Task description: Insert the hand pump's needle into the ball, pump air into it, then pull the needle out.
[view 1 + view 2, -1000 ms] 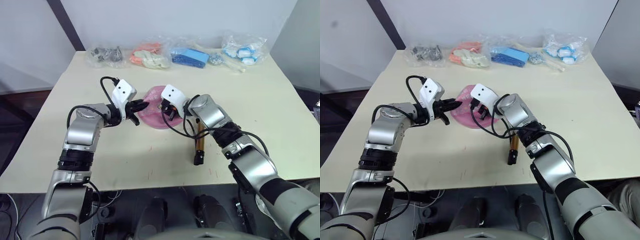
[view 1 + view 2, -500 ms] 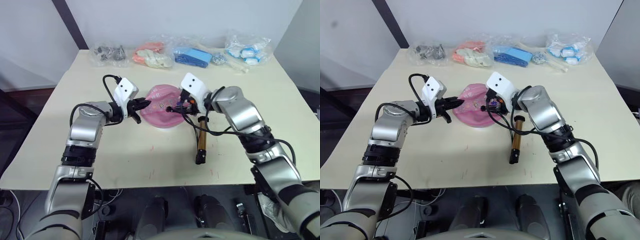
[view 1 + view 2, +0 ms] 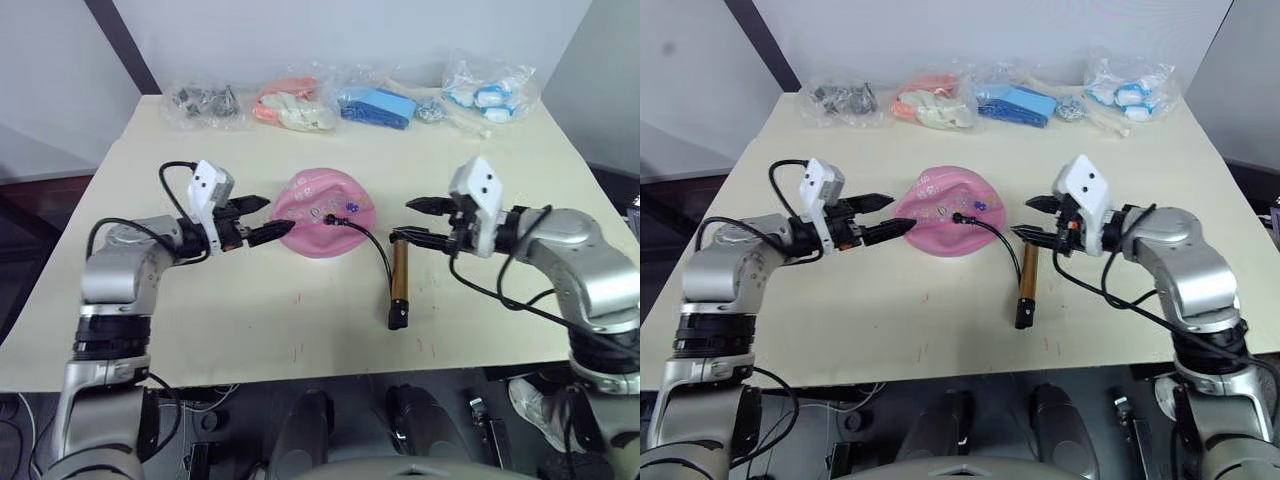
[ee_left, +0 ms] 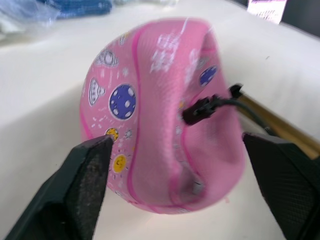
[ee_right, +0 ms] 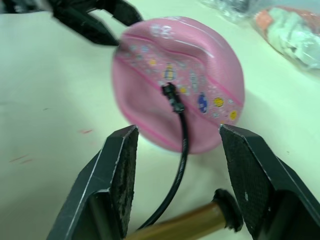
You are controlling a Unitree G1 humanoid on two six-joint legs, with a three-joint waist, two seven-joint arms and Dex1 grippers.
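Needle seated, pump not yet gripped.
Mid-desk, the limp ball [image 3: 325,212] holds the needle [image 5: 170,93]; the hand pump [image 3: 400,281] lies beside it. 2 tools, left tool [image 3: 256,219] & right tool [image 3: 416,220], gape empty, prob. readying to steady and pump.

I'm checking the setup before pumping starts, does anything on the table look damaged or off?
The ball looks odd: it is sagging and dented, clearly underinflated, with a crease down its side. The needle sits at its surface, its hose running to the hand pump lying flat on the table. Nothing looks spilled or broken.
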